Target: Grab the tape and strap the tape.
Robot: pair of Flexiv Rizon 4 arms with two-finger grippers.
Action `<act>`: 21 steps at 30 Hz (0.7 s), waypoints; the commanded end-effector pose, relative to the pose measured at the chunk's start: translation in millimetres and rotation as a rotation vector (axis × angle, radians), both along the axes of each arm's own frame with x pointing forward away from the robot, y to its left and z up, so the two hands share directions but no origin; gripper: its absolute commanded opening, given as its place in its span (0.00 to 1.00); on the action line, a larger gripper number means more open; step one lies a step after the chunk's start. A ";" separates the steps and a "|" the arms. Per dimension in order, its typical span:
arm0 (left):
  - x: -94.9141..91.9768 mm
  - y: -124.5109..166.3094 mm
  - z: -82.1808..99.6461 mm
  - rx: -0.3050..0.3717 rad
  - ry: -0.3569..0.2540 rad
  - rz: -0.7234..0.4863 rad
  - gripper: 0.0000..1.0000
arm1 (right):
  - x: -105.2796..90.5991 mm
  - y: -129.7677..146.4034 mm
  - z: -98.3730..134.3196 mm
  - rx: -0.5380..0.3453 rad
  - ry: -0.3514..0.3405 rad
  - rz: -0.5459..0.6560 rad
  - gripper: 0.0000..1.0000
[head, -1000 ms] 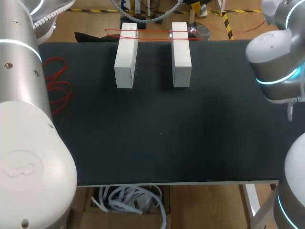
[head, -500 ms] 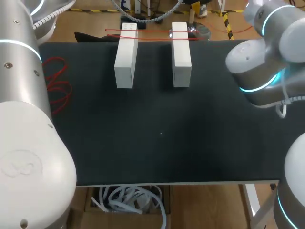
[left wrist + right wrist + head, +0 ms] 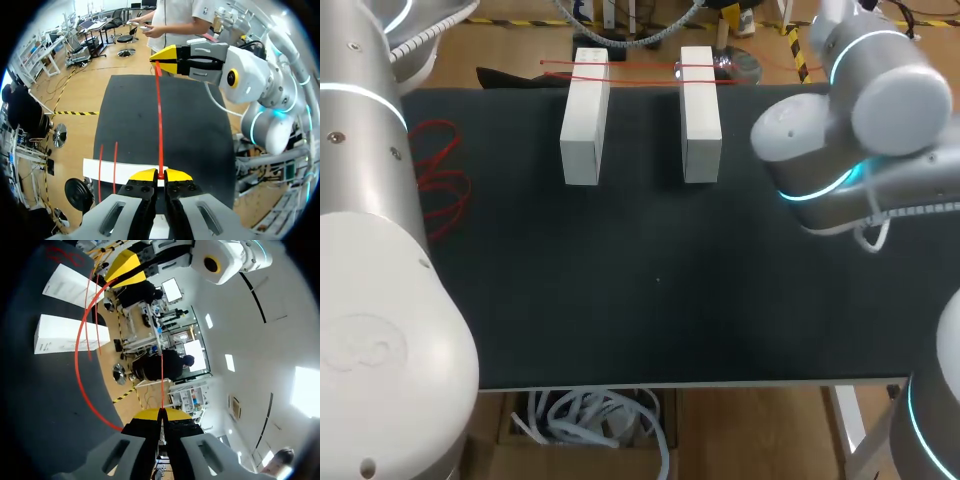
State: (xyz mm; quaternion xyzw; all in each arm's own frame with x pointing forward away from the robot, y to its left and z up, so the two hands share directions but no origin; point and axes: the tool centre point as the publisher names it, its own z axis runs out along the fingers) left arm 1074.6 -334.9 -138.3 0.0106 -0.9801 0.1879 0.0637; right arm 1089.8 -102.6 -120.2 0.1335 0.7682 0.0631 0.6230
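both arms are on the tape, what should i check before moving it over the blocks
1. Grip of the left gripper on the red tape: ok, shut on it.
2. Grip of the right gripper on the red tape: ok, shut on it.
3. Tape unbroken from one gripper to the other: ok, seen in the left wrist view.
4. Tape taut: cannot tell; it looks straight in the left wrist view and curved in the right wrist view.
5. The left white block and right white block lie side by side with a gap between them: ok.
6. Grippers' height over the blocks: ok, both are higher than the blocks.
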 end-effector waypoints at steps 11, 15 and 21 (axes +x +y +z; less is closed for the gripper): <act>1.0 -0.7 0.8 0.005 0.003 0.000 0.00 | 2.1 27.1 -8.3 -0.049 -0.016 -0.191 0.00; 1.0 -0.7 0.8 0.005 0.003 0.000 0.00 | 2.3 43.5 -6.1 -0.052 -0.022 -0.164 0.00; 1.0 -0.7 0.8 0.005 0.003 0.000 0.00 | -1.8 62.0 -6.2 -0.064 -0.030 -0.130 0.00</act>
